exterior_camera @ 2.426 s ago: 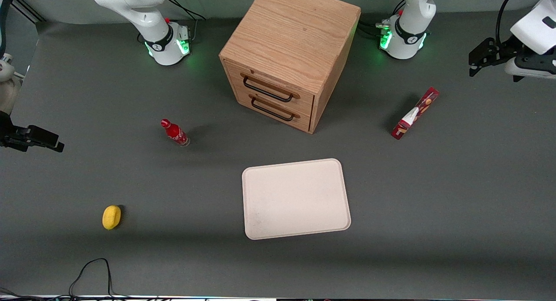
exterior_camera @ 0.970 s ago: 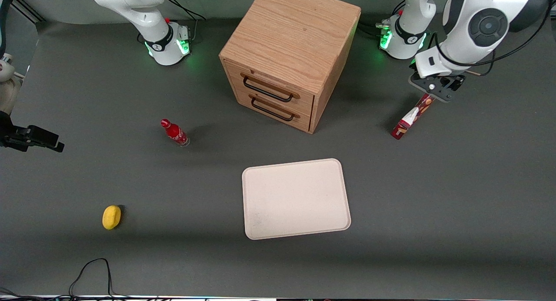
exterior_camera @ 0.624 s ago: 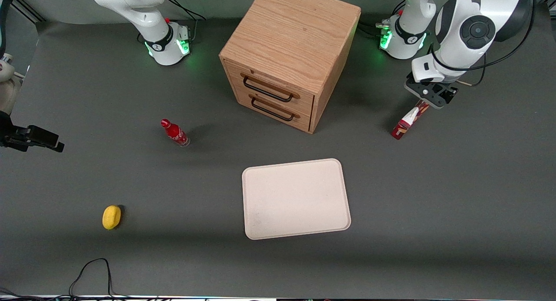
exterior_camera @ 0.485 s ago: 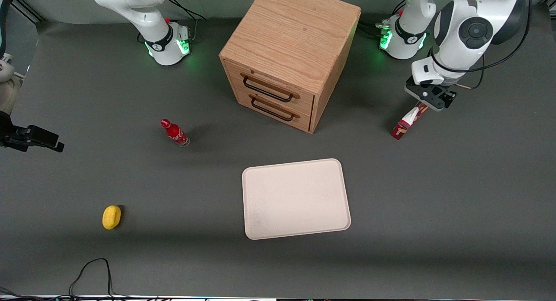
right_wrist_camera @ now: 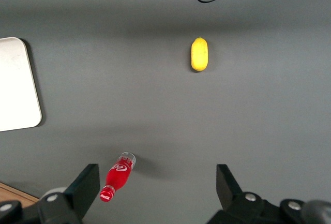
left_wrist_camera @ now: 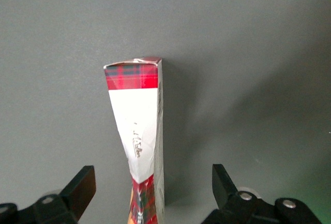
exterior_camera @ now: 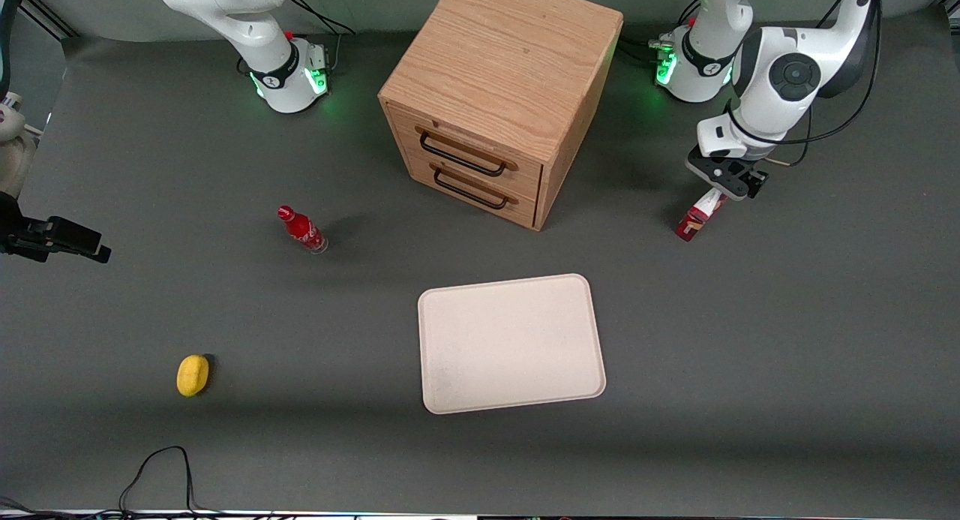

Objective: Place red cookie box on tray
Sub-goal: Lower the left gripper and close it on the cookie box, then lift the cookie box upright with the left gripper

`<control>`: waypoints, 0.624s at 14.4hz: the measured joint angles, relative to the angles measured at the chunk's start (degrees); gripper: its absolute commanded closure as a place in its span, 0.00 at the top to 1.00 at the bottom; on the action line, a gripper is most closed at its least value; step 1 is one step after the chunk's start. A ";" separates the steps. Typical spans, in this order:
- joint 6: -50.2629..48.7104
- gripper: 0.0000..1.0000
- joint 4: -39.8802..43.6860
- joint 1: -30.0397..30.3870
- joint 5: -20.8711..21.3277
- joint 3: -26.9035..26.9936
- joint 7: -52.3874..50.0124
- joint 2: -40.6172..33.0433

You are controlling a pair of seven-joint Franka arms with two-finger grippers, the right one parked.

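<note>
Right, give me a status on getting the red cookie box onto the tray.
Done: nothing placed; the tray holds nothing. In hand: the gripper is over the red cookie box, which lies on the table toward the working arm's end, beside the wooden drawer cabinet. Its fingers are open on either side of the box, not yet closed. Left: grasp, lift, carry to the tray, release.

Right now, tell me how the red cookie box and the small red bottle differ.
The red cookie box is a long slim carton with flat faces and a white patch; the red bottle is small and rounded with a narrow cap. The box lies toward the working arm's end of the table, with the open gripper directly over it, one of its fingers on either side; the bottle stands alone toward the parked arm's end. Both are red and rest on the grey table.
</note>
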 measured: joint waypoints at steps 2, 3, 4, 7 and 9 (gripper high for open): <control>0.98 0.96 0.02 0.02 0.00 0.12 0.00 1.32; 1.21 0.93 0.02 0.05 0.00 0.21 0.00 1.94; 1.73 0.90 0.01 0.06 0.00 0.34 0.00 2.57; 3.05 0.02 0.04 0.10 0.00 0.62 0.00 4.01; 2.96 0.00 0.05 0.12 0.00 0.62 0.00 4.24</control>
